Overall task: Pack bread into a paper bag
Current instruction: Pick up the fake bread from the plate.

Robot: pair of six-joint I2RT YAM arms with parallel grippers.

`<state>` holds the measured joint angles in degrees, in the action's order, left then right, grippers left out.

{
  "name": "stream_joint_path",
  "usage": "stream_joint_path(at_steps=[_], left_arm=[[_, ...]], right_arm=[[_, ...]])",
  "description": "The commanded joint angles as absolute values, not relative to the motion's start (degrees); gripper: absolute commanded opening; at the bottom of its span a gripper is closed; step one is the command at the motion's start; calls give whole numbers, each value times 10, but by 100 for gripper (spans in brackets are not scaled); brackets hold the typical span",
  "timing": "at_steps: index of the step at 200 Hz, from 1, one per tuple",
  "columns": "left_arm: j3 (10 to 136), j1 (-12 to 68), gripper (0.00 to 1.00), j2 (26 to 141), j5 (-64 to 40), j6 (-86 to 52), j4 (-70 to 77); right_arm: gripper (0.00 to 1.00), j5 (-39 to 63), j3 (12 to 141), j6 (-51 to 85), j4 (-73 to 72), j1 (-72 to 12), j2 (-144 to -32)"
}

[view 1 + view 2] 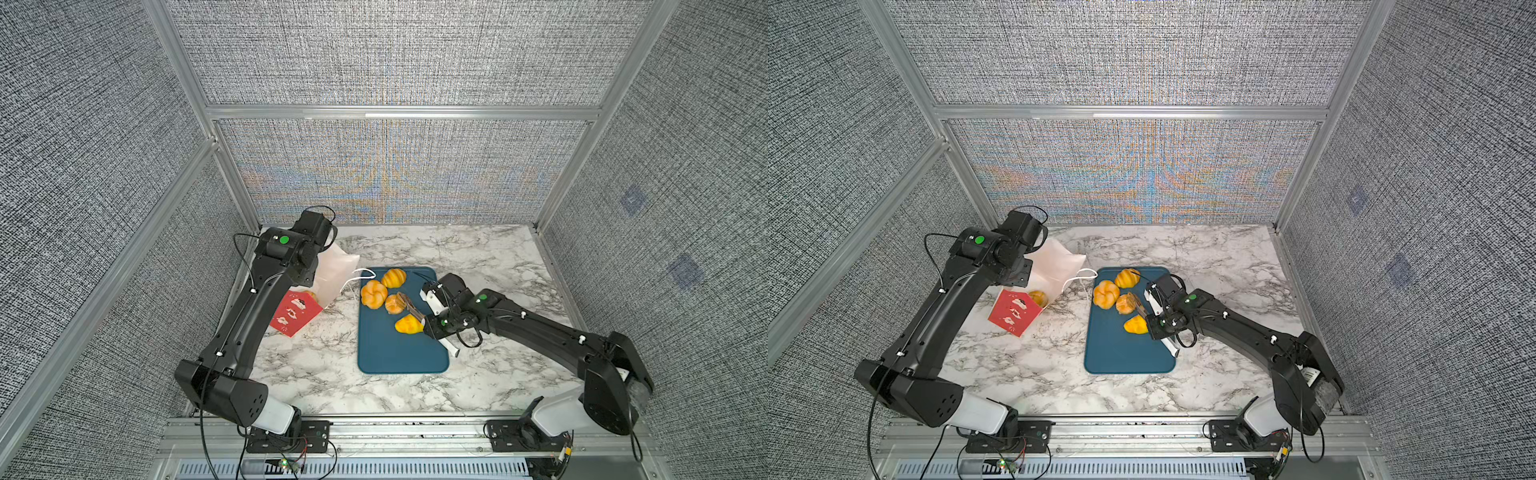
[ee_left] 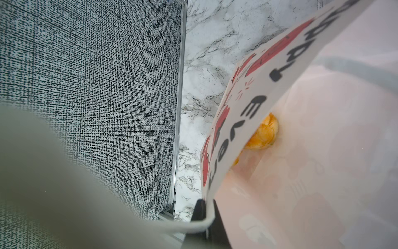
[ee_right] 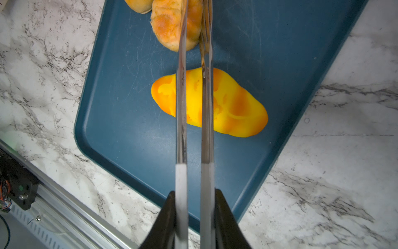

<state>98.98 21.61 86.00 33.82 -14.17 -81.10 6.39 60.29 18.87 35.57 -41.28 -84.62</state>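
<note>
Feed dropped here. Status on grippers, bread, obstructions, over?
Left gripper shut on paper bag rim. Right gripper shut on tongs, tips at brown bun on blue tray. Four pieces on tray, one visible in bag. Cord handle drapes over tray corner.

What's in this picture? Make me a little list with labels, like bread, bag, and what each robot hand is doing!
blue tray: four pieces of bread on it
paper bag: beside the tray, mouth open, one more piece showing inside
left gripper: shut on the bag's rim
right gripper: shut on tongs
tongs: tips around the bun on the tray
</note>
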Motion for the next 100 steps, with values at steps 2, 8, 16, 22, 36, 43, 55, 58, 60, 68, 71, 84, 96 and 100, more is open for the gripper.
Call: stream_joint_path(at_steps=[2,8,16,22,36,43,55,58,60,68,71,84,96,100], left_arm=[[992,216,2,857,337,-143,-806],[992,216,2,858,336,-143,-806],[993,216,2,858,335,-143,-806],[993,216,2,858,335,-143,-806],[993,216,2,859,336,-142,-804],[993,216,2,860,336,-142,-805],[994,216,2,861,334,-142,-804],[994,216,2,861,335,-142,-804],[995,216,2,861,335,-142,-804],[995,216,2,861,334,-142,-804],[995,216,2,861,335,-142,-804],[996,216,2,862,335,-142,-804],[997,216,2,862,333,-142,-804],[998,216,2,863,334,-142,-804]], right_arm=[[12,59,607,187,352,-413,-844],[11,57,608,187,352,-413,-845],[12,57,609,186,353,-413,-845],[12,56,610,186,355,-413,-844],[11,51,616,184,359,-413,-844],[7,50,619,182,362,-413,-844],[5,47,625,180,365,-413,-844],[5,45,626,180,366,-413,-844],[5,45,627,179,367,-412,-845],[1,44,631,178,370,-412,-846],[0,44,633,178,370,-412,-846],[0,41,639,176,375,-412,-847],[0,39,646,174,379,-412,-847],[0,38,648,174,381,-412,-846]])
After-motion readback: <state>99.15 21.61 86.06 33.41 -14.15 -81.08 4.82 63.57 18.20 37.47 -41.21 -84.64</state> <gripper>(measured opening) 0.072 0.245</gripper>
